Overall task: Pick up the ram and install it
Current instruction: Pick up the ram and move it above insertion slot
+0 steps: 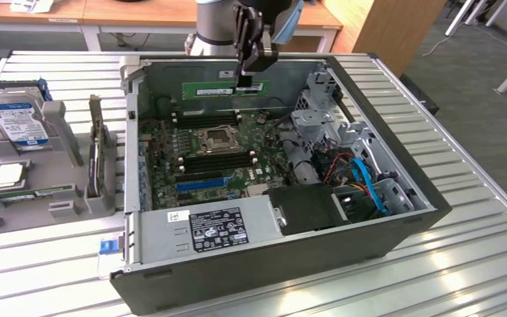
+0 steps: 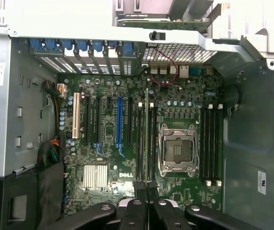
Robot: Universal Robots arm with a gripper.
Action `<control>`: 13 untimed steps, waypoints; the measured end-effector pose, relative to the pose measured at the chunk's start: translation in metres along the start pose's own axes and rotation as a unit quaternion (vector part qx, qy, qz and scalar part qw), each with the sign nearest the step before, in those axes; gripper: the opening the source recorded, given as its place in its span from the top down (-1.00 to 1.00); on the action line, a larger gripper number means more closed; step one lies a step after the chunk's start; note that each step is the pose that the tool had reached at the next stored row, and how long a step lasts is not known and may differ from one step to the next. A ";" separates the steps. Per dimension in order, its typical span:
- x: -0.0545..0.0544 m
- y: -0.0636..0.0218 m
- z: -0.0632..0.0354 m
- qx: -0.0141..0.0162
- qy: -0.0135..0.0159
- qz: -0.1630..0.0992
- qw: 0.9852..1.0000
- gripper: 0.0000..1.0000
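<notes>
Nearest you in the exterior view sits the power supply [image 1: 208, 228]. Behind it lies the motherboard's CPU socket [image 1: 216, 139], with black memory slots [image 1: 214, 160] on either side. Farthest back, by the case's far wall, the gripper [image 1: 251, 82] has its jaws clamped on the ram [image 1: 211, 89], holding it level in the air, well above the board. Watch that grip: it pinches the stick near one end, so the free end could sag or swing. A tilted or offset stick would likely jam on a slot's latches rather than seat.
</notes>
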State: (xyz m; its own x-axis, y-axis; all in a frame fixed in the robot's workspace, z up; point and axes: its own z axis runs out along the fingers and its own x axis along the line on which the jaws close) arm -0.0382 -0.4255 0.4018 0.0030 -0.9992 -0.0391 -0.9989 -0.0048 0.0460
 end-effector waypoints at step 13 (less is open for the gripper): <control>0.000 -0.0084 -0.0002 0.000 0.000 0.000 1.000 0.76</control>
State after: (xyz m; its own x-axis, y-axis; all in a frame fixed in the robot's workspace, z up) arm -0.0297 -0.4255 0.4016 0.0029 -0.9992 -0.0392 -0.9989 -0.0047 0.0459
